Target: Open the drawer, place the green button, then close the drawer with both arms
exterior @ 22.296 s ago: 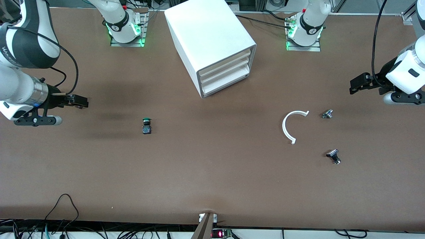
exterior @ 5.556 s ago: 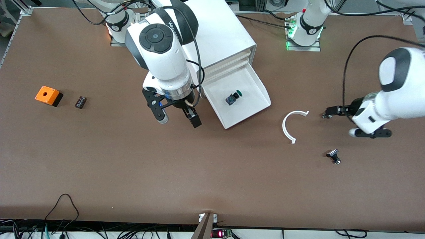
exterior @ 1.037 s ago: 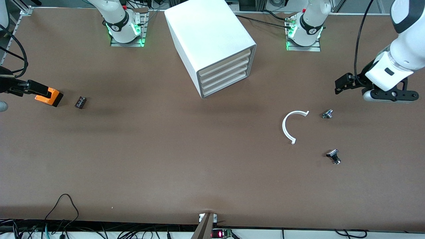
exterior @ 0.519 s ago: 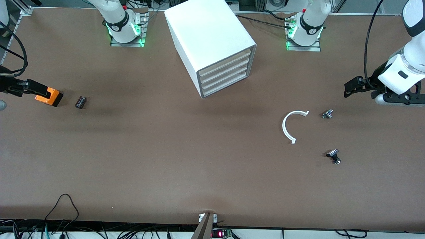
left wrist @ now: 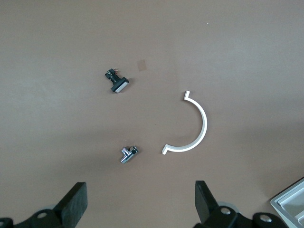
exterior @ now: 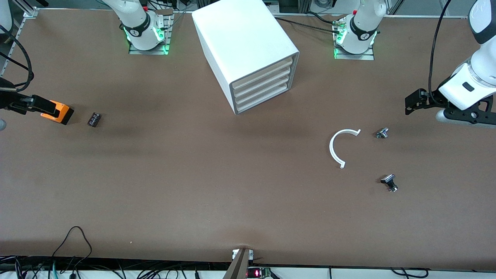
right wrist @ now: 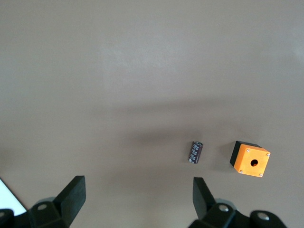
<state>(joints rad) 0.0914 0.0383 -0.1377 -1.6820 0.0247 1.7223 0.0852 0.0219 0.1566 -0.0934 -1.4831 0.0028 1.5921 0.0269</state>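
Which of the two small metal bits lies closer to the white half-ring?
The silver one, beside the half-ring's hooked end; the black-headed bit lies nearer the front camera.

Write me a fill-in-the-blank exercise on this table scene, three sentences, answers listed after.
1. All drawers of the white cabinet, the lowest drawer included, are ____.
2. The left pincer hangs open over bare table near the small silver metal fitting, holding ____.
3. Beside the dark cylinder, toward the right arm's end of the table, sits a box coloured ____, partly under the open right pincer.

Missing words: shut; nothing; orange
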